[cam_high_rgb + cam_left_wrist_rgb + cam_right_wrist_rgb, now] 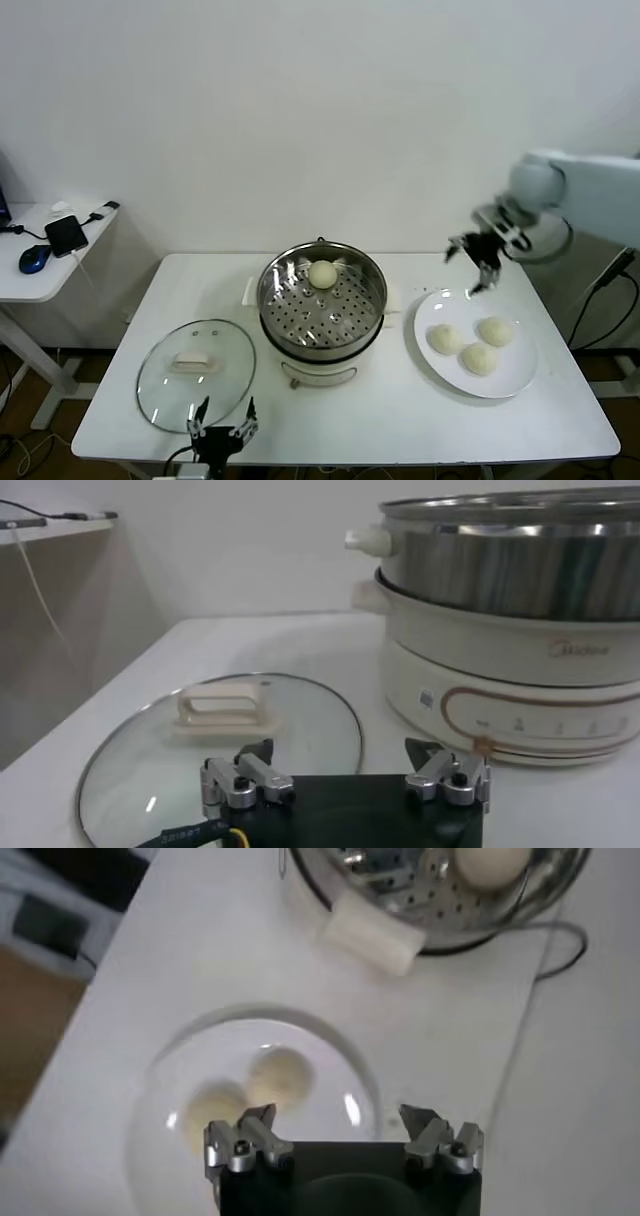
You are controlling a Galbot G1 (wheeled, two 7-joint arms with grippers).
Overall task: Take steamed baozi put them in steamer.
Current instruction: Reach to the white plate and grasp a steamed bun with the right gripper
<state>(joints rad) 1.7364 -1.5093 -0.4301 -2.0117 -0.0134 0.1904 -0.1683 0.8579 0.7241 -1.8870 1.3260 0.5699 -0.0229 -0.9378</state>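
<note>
The steamer (322, 305) stands mid-table, a shiny pot on a white base, with one baozi (322, 273) on its perforated tray at the far side. Three more baozi (479, 358) lie on the white plate (520, 382) to its right. My right gripper (478, 255) hangs open and empty in the air above the plate's far left rim. In the right wrist view two baozi (280, 1073) lie on the plate (330, 1048) beyond the open right gripper (338, 1120). My left gripper (222, 425) waits open at the table's front edge, beside the lid.
A flat glass lid (196, 373) with a white handle lies left of the steamer, just beyond the left gripper (340, 752). A small side table (40, 270) at far left holds a phone and a mouse. A white wall closes the back.
</note>
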